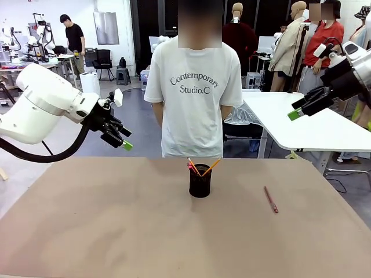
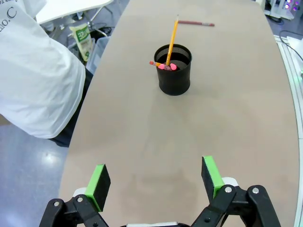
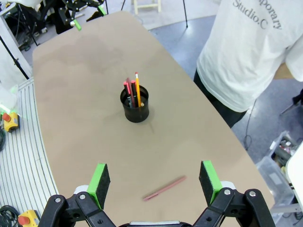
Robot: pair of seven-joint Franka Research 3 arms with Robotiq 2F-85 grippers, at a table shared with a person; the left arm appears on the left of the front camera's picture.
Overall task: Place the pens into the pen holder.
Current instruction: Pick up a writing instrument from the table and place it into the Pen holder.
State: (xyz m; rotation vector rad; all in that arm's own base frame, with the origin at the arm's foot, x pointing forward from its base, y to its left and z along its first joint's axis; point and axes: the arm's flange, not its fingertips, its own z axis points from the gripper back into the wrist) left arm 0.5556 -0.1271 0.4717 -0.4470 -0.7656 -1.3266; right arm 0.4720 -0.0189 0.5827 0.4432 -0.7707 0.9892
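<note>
Both grippers are spread wide and hold nothing: right gripper (image 3: 154, 177) hangs high over our right side of the table (image 1: 87, 231), left gripper (image 2: 156, 177) hangs high on the left, both well clear of the surface. Looking along the right fingers, the loose pen (image 3: 164, 188) lies flat on the table just past the fingertips, at a slant to the gap between the pads. It's dark red, on the right, well apart from the pen holder (image 1: 200, 184), which stands upright mid-table in front of the person (image 1: 194, 87). The holder already has a yellow pencil (image 1: 211, 167) and at least one red-tipped pen (image 1: 193, 167) leaning in it; we can't tell the exact count. Our read on handling: the loose pen is light, stiff, thin and probably round, so it will roll or skate if one pad touches first. We want the pads square across the shaft, fingertips down almost to the table, closing evenly. Take it near the middle for balance, or a bit toward the upper end so the lower end can drop into the cup. Grip force can be low. The holder looks light too, and the leaning pencil crowds its mouth, so we'd come in from above on the open side and avoid nudging the rim.
</note>
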